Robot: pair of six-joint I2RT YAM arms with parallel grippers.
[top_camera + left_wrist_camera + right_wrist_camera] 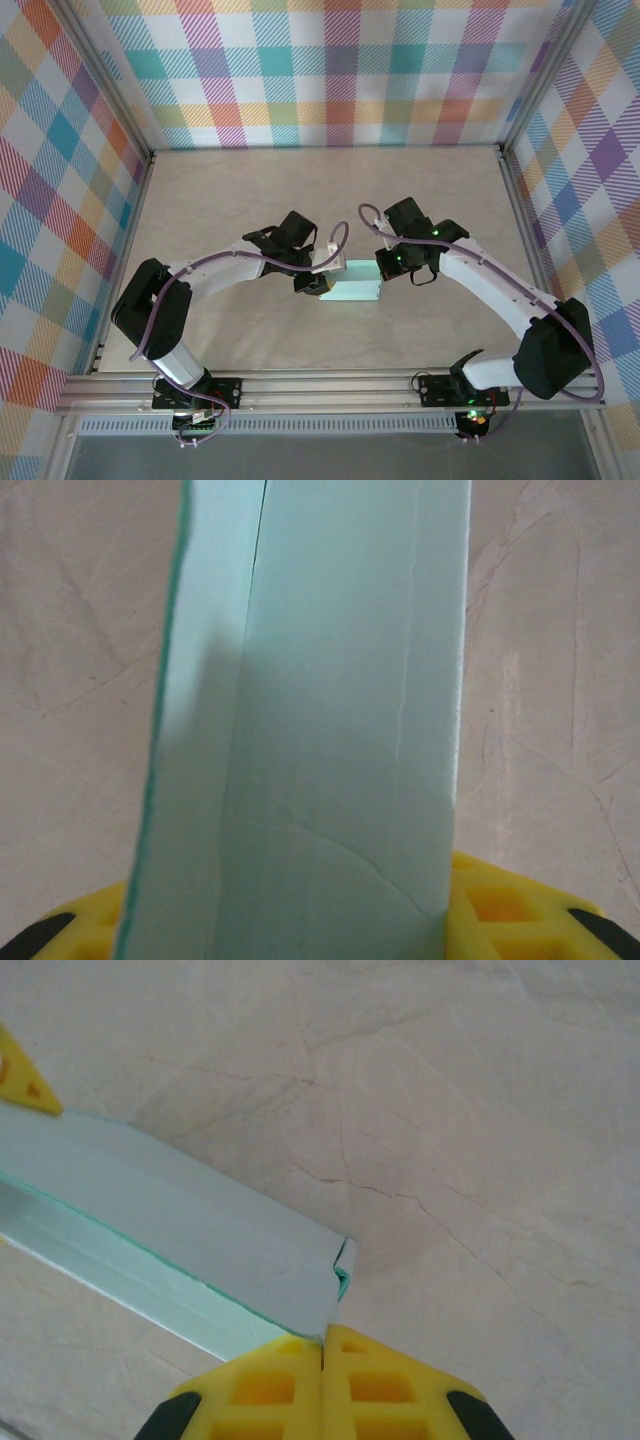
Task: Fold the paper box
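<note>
Beige marbled tabletop [300,190], centre: the paper box [352,291], seemingly light, crease-prone card best held along folded edges, is clasped across its width by the left gripper [321,279], the right gripper [322,1338] clenched tight at its end flap.
</note>
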